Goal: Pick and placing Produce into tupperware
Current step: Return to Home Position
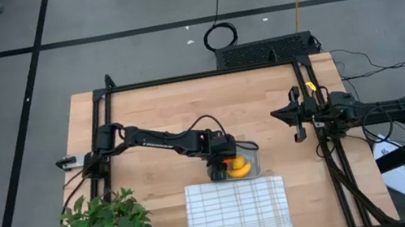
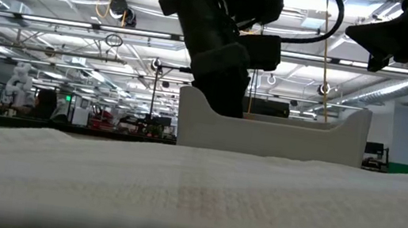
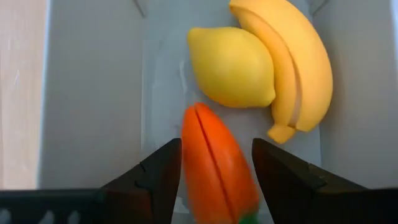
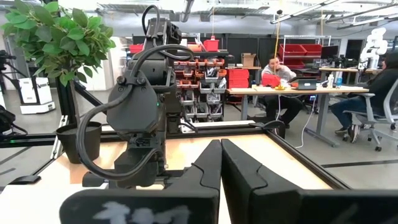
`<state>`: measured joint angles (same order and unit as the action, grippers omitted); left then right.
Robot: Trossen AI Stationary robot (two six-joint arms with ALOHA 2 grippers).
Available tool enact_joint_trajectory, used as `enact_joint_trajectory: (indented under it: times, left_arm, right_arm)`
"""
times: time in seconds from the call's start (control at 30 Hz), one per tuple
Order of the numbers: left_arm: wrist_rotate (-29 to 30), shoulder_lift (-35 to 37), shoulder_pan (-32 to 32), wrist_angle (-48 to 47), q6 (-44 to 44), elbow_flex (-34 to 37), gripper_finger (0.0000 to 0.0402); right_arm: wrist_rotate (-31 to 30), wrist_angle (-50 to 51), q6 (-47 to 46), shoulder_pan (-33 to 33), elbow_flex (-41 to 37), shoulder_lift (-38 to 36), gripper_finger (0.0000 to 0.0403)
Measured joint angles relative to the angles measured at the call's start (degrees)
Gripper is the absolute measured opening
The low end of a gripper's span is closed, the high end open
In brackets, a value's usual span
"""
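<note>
Hovering with left end effector (image 3: pixel 216 168) spread astride the carrot (image 3: pixel 214 149) — laid beside lemon (image 3: pixel 231 67) and banana (image 3: pixel 301 62) inside the tupperware (image 3: pixel 93 93). Best lifted straight up, fingers wide, clearing the walls before swinging away. Right end effector (image 4: pixel 221 158) pressed together, parked at the counter (image 1: pixel 153 113) edge.

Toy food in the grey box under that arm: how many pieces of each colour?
Yellow: 2 (banana, lemon)
Orange: 1 (carrot)
Total: 3, all in the tupperware. The left gripper hangs open, one finger either side of the carrot; the right gripper waits shut at the table's right edge.
</note>
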<state>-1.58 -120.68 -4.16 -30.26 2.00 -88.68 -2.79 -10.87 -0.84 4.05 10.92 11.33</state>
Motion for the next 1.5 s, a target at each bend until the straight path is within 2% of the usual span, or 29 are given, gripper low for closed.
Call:
enact_joint_trajectory:
  times: [0.2,0.43,0.67,0.9,1.07,1.17,1.3,1.5]
  left_arm:
    - [0.0,0.0,0.0,0.1,0.3,0.0,0.0187]
    - [0.0,0.5,-0.1,0.4,1.9,0.0,0.0198]
    - [3.7,2.4,-0.7,-5.7,5.1,-3.2,0.0193]
    - [4.8,6.3,-1.3,-11.3,7.0,-7.4,0.0138]
    - [5.8,11.5,-2.0,-13.7,11.6,-7.3,0.0057]
    - [5.8,15.0,-2.0,-14.5,10.8,-7.2,0.001]
    - [6.0,19.4,-1.8,-15.5,10.0,-7.2,0.0013]
    - [10.6,27.2,-2.3,-17.3,11.8,-6.6,0.0003]
  right_arm:
    - [0.0,0.0,0.0,0.0,0.0,0.0,0.0]
    - [0.0,0.0,0.0,0.0,0.0,0.0,0.0]
    - [0.0,0.1,0.0,0.0,0.0,0.0,0.0]
    - [0.0,1.2,-0.1,0.0,0.0,-0.2,0.0]
    - [0.1,1.0,-0.1,0.0,0.0,-0.4,0.0]
    - [0.4,1.3,0.0,0.0,0.0,-0.8,0.0]
    - [1.6,1.1,0.0,0.0,0.0,-0.8,0.0]
    - [1.6,1.2,0.1,0.0,0.0,-1.1,0.0]
